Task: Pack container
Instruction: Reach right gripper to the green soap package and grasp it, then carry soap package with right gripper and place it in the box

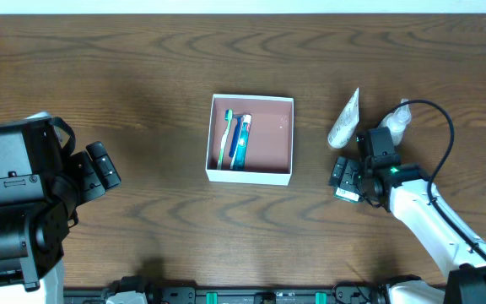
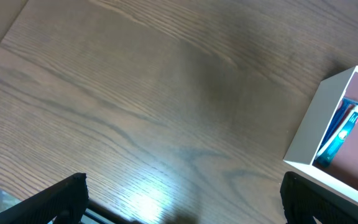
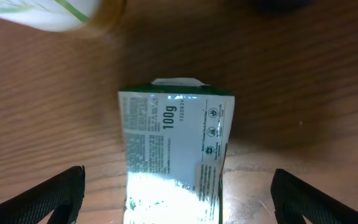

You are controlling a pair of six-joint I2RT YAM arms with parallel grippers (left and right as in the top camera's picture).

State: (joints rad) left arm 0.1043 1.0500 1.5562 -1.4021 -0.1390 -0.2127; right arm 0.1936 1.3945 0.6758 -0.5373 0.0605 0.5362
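The container (image 1: 251,176), a shallow square box with white walls and a pink-brown inside, sits mid-table and holds loose toothbrushes and a small blue toothpaste tube (image 1: 236,139). It also shows at the right of the left wrist view (image 2: 312,124). My right gripper (image 1: 342,177) is open, right of the box, its fingers (image 3: 179,199) either side of a white and green boxy pack marked 100g (image 3: 173,143) that lies on the table; a bit of the pack shows under it from above (image 1: 348,194). My left gripper (image 1: 104,165) is open and empty at the far left (image 2: 182,199).
A white tube stands right of the box, behind the right gripper. A white bottle (image 1: 397,122) lies further right; its end shows in the right wrist view (image 3: 42,12). The table is dark wood.
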